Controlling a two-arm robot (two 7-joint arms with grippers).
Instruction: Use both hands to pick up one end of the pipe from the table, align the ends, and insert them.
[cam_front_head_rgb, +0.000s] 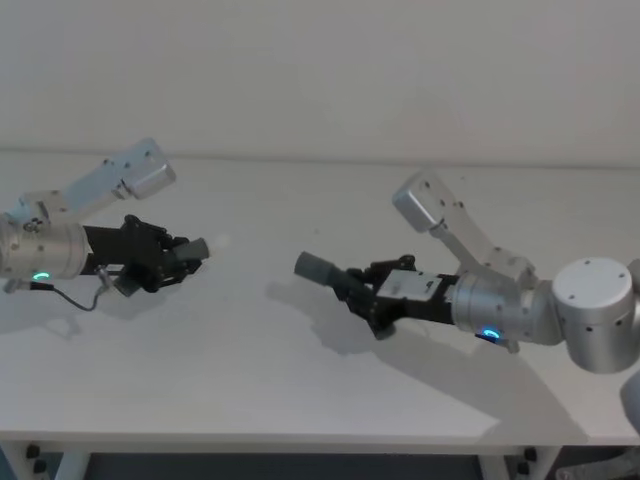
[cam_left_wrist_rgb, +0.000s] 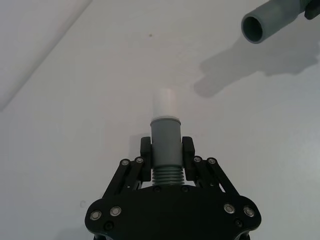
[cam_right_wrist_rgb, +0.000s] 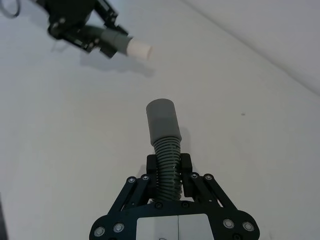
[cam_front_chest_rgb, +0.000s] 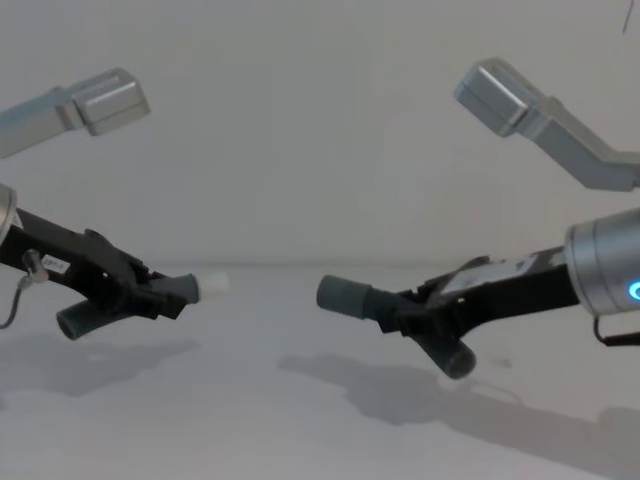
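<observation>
Found left gripper (cam_left_wrist_rgb: 166, 150) clamped tight on white-tipped piece (cam_left_wrist_rgb: 165, 137), held clear above table (cam_front_head_rgb: 250, 380) at left. Found right gripper (cam_right_wrist_rgb: 169, 165) clamped on ribbed part of collared piece (cam_right_wrist_rgb: 162, 125), also lifted, at right. Noted tip (cam_front_head_rgb: 215, 243) and collar (cam_front_head_rgb: 312, 266) facing each other, well apart, unjoined.

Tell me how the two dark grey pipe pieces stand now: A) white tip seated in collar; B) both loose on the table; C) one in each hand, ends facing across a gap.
C: the left hand grips the white-tipped grey tube piece, the right hand the collared grey tube piece, with off-white table between their ends.
</observation>
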